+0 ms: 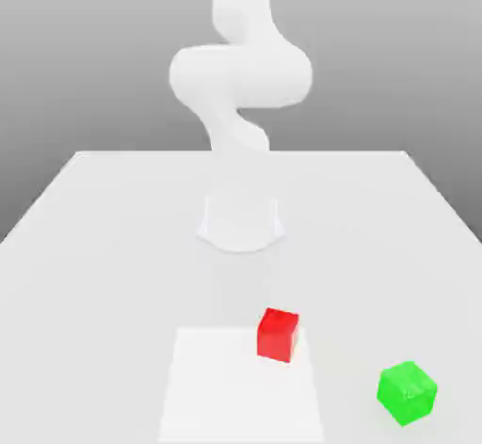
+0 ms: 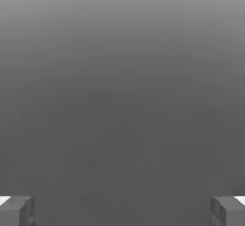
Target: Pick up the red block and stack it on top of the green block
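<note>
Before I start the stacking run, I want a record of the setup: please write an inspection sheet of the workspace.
Surface: pale table, with a brighter white patch towards the exterior view's bottom
Job's things: red block at the patch's edge on the exterior view's right; green block further right and nearer the bottom, apart from the red one, not stacked
Clutter: nothing seen
Gripper: open, nothing between the fingers
Cables: nothing seen
Surroundings: plain grey background behind the table

one red block (image 1: 278, 336), one green block (image 1: 407, 393), one arm (image 1: 241, 75), one white table (image 1: 104, 292)
</note>
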### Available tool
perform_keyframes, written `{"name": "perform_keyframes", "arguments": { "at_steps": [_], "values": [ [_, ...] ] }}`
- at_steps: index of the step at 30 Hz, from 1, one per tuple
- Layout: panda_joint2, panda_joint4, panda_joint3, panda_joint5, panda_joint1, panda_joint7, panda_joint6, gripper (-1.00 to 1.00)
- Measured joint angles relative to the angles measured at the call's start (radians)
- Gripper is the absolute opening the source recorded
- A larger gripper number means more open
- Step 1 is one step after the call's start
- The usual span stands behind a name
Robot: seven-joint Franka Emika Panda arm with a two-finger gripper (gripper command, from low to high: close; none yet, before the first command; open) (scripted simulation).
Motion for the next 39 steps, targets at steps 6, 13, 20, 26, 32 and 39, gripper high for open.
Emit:
{"name": "perform_keyframes", "arguments": {
  "at_steps": [6, 13, 20, 26, 32, 39],
  "values": [
    [0.195, -0.169, 0.066, 0.017, -0.018, 0.124, 0.142, 0.00],
    [0.434, -0.371, 0.136, 0.031, -0.029, 0.279, 0.312, 0.00],
    [0.751, -0.510, 0.162, -0.024, -0.028, 0.453, 0.546, 0.00],
    [0.926, -0.489, 0.049, -0.142, 0.056, 0.542, 0.692, -1.00],
    [0.927, -0.489, 0.047, -0.145, 0.058, 0.544, 0.695, -1.00],
    [0.698, -0.523, 0.106, 0.005, 0.042, 0.436, 0.501, -1.00]
  ]
}}
